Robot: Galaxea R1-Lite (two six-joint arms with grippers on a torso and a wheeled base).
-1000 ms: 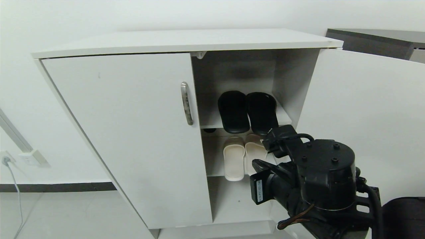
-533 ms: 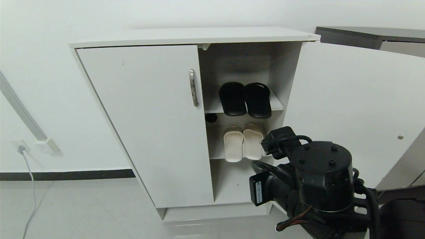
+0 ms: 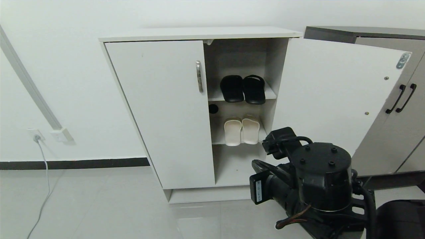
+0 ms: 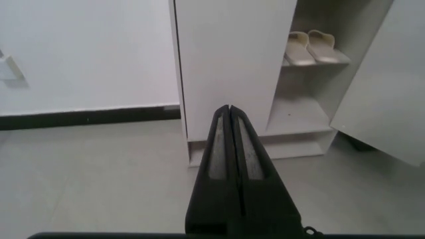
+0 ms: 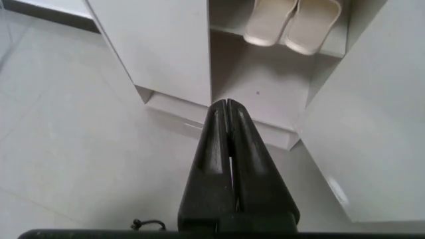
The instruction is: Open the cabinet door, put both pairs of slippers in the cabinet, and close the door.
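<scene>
Your right gripper (image 5: 228, 116) is clenched on nothing, above the floor (image 5: 80, 133) before the cabinet (image 3: 199, 33). Left gripper (image 4: 229, 123) is likewise pinched, empty. Head view, from your right arm (image 3: 318, 179):
- White slippers (image 3: 241, 130): 11 o'clock, middle shelf, well apart from both claws.
- Black slippers (image 3: 243, 88): one shelf up.
- Door (image 3: 328, 96): 1 o'clock, stands open.

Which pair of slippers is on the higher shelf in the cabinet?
The black pair: it lies on the upper shelf, one level above the white pair.
</scene>
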